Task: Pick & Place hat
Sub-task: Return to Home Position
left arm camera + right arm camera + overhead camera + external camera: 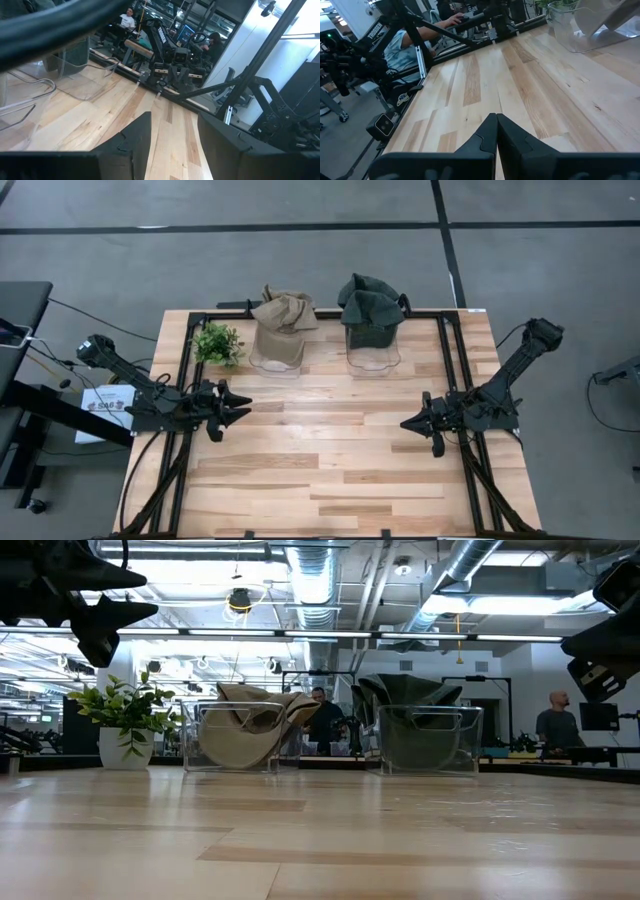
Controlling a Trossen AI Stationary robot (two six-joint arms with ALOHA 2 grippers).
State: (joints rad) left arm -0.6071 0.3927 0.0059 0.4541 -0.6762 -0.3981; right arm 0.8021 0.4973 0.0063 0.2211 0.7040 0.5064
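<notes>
A tan hat (pixel 283 313) sits draped in a clear container (pixel 277 355) at the table's far side; a dark green hat (pixel 371 302) sits the same way in a second clear container (pixel 374 352) to its right. The low view shows the tan hat (pixel 250 720) and the green hat (pixel 415 710) bulging over the container rims. My left gripper (pixel 240 405) hovers open over the table's left part, pointing right. My right gripper (pixel 408 423) hovers shut over the right part, pointing left. The wrist views confirm the left gripper (pixel 175 120) open and the right gripper (pixel 496 117) shut, both above bare wood.
A small potted plant (pixel 217 343) stands left of the tan hat's container. A black frame rail (pixel 447 360) runs along the table's sides and far edge. Bare wood (pixel 320 450) lies between the two grippers and toward the near edge. People sit in the room beyond the table.
</notes>
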